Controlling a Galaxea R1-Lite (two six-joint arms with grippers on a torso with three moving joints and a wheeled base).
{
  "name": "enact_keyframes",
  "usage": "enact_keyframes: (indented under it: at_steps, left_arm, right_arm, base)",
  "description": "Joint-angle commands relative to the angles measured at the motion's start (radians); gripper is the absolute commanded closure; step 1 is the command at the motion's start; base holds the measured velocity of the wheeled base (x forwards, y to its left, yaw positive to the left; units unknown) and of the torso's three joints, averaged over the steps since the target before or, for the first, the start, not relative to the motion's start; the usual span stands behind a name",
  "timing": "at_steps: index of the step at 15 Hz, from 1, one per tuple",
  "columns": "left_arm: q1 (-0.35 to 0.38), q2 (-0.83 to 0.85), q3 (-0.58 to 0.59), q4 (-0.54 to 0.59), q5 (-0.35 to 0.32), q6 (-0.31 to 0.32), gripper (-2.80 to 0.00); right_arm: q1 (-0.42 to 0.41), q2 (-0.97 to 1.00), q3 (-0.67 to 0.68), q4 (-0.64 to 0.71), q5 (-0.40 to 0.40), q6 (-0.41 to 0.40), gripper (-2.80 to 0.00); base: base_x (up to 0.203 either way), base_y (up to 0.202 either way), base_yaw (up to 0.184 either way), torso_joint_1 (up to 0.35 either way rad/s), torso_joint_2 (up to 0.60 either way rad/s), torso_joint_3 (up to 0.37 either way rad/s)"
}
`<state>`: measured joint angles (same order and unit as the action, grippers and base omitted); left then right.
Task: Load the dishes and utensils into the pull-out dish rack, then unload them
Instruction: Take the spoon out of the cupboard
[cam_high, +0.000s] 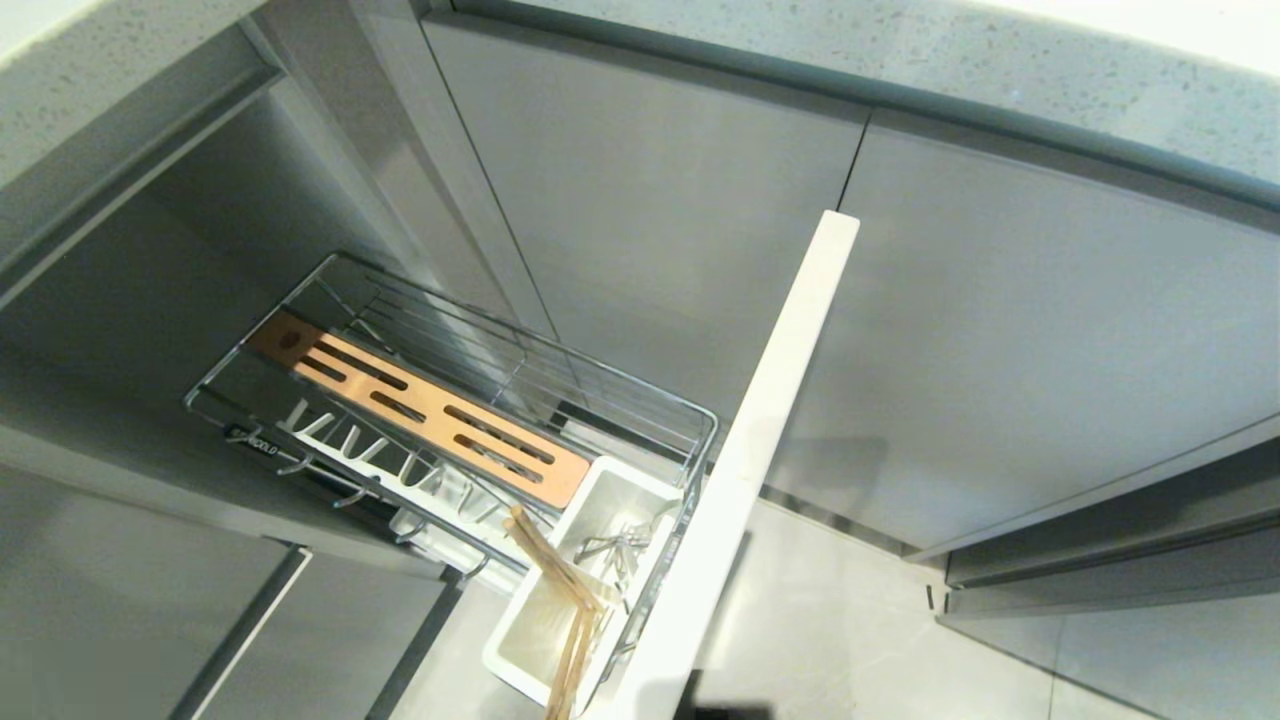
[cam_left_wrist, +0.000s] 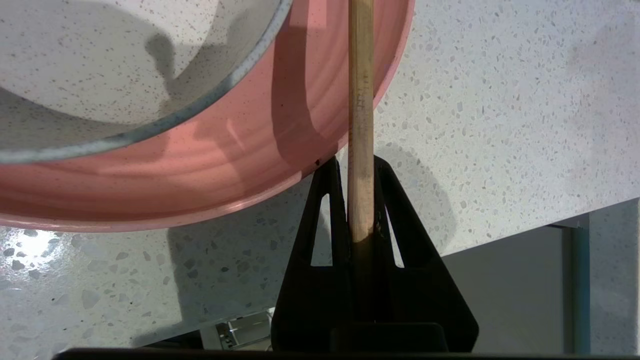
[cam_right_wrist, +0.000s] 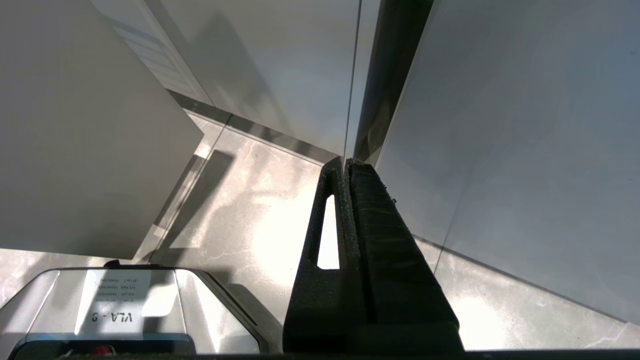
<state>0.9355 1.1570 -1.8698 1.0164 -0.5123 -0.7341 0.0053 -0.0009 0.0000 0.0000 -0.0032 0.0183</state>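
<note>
- Gripping one wooden chopstick, the left hand is clenching it between both black fingers, above the speckled worktop and just beside the pink plate.
- Pointing past the plate rim, the held chopstick is crossing over the plate in the left wrist view; whether it is touching the plate cannot be told.
- Sitting on the pink plate, the white speckled bowl is waiting unloaded, so the dishes are staying on the worktop.
- Standing pulled out, the dish rack is showing its orange-brown slotted board, white prongs and white utensil tub behind the pale front panel.
- Leaning in the tub are chopsticks, beside some metal cutlery that is too tangled to count.
- Hanging low near the floor, the right hand is idling with its fingers pressed together on nothing.
- Risking trouble: the thin stick is being pinched near one end, so it is likely to pivot or slip if swung fast; its free end could catch the plate or bowl and nudge them; and it could miss the narrow tub or strike the wire rim.
- Counting: one plate, one bowl, one chopstick in the grip, roughly two sticks in the tub, one rack, one tub.
</note>
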Motion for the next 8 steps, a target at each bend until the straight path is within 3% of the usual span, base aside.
enact_keyframes:
  at_steps: [1, 8]
  left_arm:
    - [0.002, -0.002, 0.000, 0.005, -0.003, -0.004, 0.00]
    - [0.009, -0.008, 0.000, -0.001, -0.002, -0.008, 0.00]
  right_arm:
    - [0.001, 0.001, 0.002, 0.000, 0.000, 0.000, 0.00]
    - [0.001, 0.001, 0.002, 0.000, 0.000, 0.000, 0.00]
  base:
    - [0.000, 0.000, 0.000, 0.000, 0.00, 0.000]
    - [0.000, 0.000, 0.000, 0.000, 0.00, 0.000]
